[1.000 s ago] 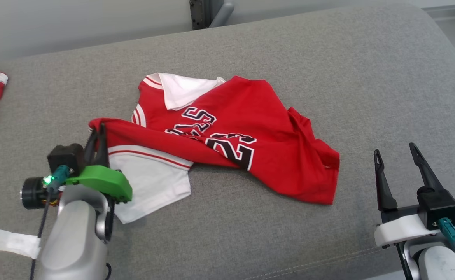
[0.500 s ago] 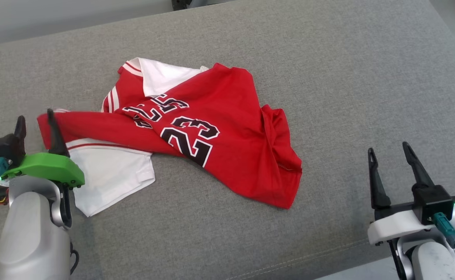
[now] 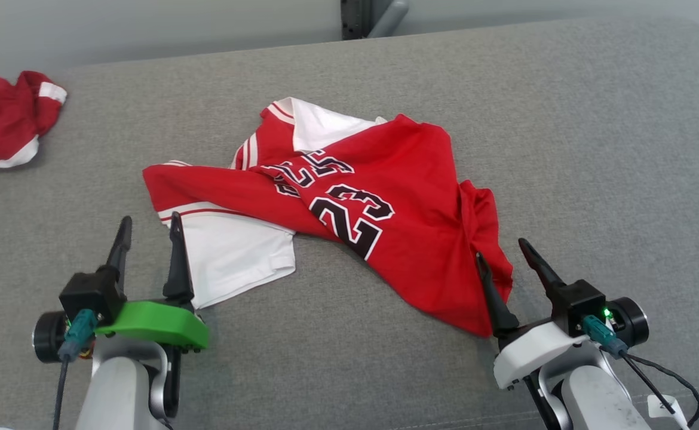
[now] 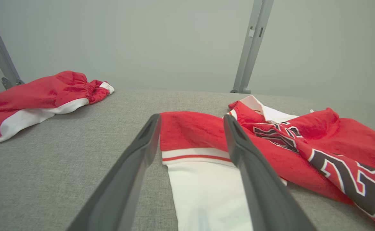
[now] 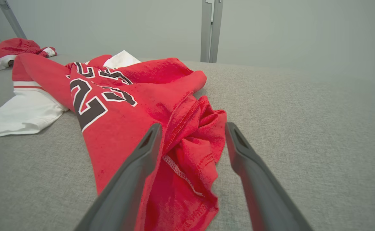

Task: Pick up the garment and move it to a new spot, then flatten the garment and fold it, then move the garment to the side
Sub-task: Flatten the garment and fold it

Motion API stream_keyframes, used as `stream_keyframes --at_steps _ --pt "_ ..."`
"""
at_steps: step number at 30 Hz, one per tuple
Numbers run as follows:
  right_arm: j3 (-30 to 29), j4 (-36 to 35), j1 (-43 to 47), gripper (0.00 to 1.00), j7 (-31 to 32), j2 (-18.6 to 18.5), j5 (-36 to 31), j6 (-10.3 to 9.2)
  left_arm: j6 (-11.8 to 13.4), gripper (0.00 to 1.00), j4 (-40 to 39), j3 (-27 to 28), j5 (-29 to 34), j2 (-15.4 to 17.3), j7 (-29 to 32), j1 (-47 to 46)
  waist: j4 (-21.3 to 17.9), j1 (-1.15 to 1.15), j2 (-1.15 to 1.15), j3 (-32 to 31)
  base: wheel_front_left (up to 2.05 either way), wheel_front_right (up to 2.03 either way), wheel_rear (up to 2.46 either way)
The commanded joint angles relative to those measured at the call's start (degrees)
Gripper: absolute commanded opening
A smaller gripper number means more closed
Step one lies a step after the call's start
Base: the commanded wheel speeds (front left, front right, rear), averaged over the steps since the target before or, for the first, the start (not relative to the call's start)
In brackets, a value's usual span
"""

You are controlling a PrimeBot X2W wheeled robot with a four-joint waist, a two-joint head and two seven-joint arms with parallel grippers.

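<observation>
Head view is showing you the red jersey [image 3: 385,203] lying crumpled in the middle of the grey cushion [image 3: 594,149], its number 23 facing up and its white panel [image 3: 236,257] spreading toward the robot's left. Your left gripper [image 3: 150,218] is standing with its fingers spread wide and grasping nothing; in the left wrist view the white panel and its red-striped hem are lying between the two fingers. Your right gripper [image 3: 500,249] is also standing spread and empty, its fingers straddling the bunched red corner at the jersey's right end without pinching it. A second red-and-white garment [image 3: 3,119] is lying well apart at the far left.
</observation>
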Motion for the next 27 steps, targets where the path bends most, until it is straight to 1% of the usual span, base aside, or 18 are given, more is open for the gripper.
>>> stream_keyframes --at_steps 1,4,7,8,9,11,12,13,17,20,23,27 --pt "0.8 1.8 -1.1 1.00 0.0 -0.2 1.1 -0.10 0.1 1.00 -1.0 -1.3 -1.6 -0.1 0.1 1.9 3.5 0.00 0.69 -2.6 0.00 0.00 0.00" --pt "2.0 6.6 -2.7 1.00 0.0 -0.2 2.5 -0.10 1.4 1.00 -3.1 -4.9 -4.3 -0.1 0.1 4.7 5.4 0.00 0.69 -3.3 0.00 0.00 0.00" --pt "1.6 12.4 -4.2 1.00 0.0 -0.1 3.6 -0.10 2.7 1.00 -4.2 -7.9 -6.1 0.0 0.1 6.8 7.1 0.00 0.69 -3.8 0.00 0.00 0.00" --pt "1.2 14.5 -4.7 0.98 0.0 -0.2 3.6 -0.10 3.1 1.00 -4.4 -8.7 -6.3 0.0 0.1 7.2 7.7 0.00 0.69 -4.0 0.00 0.00 0.00" --pt "1.3 16.4 -5.1 0.55 0.0 -0.1 4.1 -0.10 3.4 1.00 -4.6 -9.2 -6.5 0.0 0.1 7.6 8.2 0.00 0.69 -4.1 0.00 0.00 0.00" --pt "2.4 19.3 -5.8 0.29 0.0 -0.1 5.7 -0.10 3.9 1.00 -4.7 -10.1 -7.0 0.0 0.1 8.4 8.9 0.00 0.69 -4.3 0.00 0.00 0.00" --pt "2.9 19.9 -6.3 0.12 0.0 -0.1 6.6 -0.10 4.1 1.00 -4.9 -10.3 -7.2 0.0 0.1 8.7 9.1 0.00 0.69 -4.4 0.00 0.00 0.00" --pt "3.2 20.2 -6.7 0.00 0.0 -0.2 7.2 -0.10 4.3 1.00 -5.0 -10.4 -7.4 -0.1 0.1 9.1 9.3 0.00 0.69 -4.5 0.00 0.00 0.00" --pt "2.5 17.1 -7.8 0.00 0.0 -0.2 8.4 -0.10 4.8 1.00 -5.3 -10.7 -7.7 -0.1 0.1 9.9 9.4 0.00 0.69 -4.7 0.00 0.00 0.00" --pt "1.1 15.3 -9.2 0.00 0.0 -0.2 7.7 -0.10 5.0 1.00 -5.3 -11.0 -8.0 -0.1 0.1 10.4 9.4 0.00 0.69 -4.9 0.00 0.00 0.00" --pt "-0.5 15.3 -11.0 0.00 0.0 -0.2 6.4 -0.10 5.1 1.00 -5.4 -11.4 -8.2 -0.1 0.1 10.4 9.6 0.00 0.69 -5.0 0.00 0.00 0.00" --pt "-3.0 17.5 -16.1 0.00 0.0 -0.8 3.7 -0.10 4.9 1.00 -5.9 -12.4 -8.6 -0.1 0.1 9.8 10.5 0.00 0.69 -4.4 0.00 0.00 0.00"
